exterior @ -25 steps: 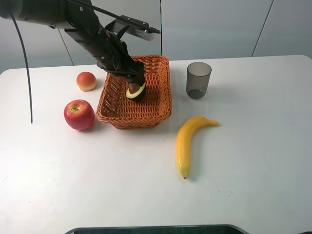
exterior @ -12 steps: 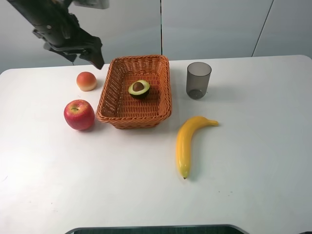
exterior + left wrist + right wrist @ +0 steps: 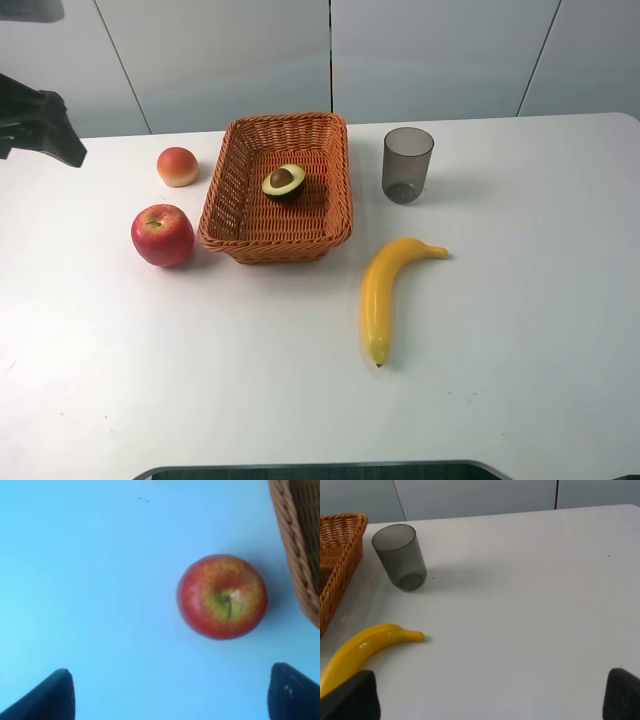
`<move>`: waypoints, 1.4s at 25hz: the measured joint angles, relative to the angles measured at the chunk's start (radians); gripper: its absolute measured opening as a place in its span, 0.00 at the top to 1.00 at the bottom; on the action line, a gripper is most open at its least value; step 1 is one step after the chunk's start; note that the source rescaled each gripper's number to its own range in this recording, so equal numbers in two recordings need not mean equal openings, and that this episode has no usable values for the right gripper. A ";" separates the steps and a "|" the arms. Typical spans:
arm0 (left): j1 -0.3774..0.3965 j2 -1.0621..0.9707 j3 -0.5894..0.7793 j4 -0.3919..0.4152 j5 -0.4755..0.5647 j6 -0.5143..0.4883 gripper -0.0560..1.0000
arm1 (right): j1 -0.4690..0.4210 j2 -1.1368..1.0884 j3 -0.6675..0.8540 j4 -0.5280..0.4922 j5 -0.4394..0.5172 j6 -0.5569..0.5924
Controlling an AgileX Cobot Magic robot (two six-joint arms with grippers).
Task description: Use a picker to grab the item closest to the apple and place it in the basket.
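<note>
1. Now the avocado (image 3: 283, 183) lies cut side up inside the basket (image 3: 225, 232), near its middle.
2. Left fingers (image 3: 57, 695) are spread wide and empty above bare table left of the apple (image 3: 222, 596), which sits just beside the basket's rim.
3. Right fingers (image 3: 355, 697) are wide too, over bare tabletop (image 3: 530, 630) near the banana (image 3: 365, 647) and cup (image 3: 400, 556).

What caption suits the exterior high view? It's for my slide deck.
Avocado half lies in the wicker basket between apple and banana.
</note>
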 joint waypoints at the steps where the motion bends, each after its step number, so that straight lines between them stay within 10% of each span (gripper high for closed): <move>1: 0.007 -0.037 0.011 0.000 0.002 0.000 0.04 | 0.000 0.000 0.000 0.000 0.000 0.000; 35: 0.027 -1.144 0.352 0.001 0.110 -0.028 0.04 | 0.000 0.000 0.000 0.000 0.000 0.000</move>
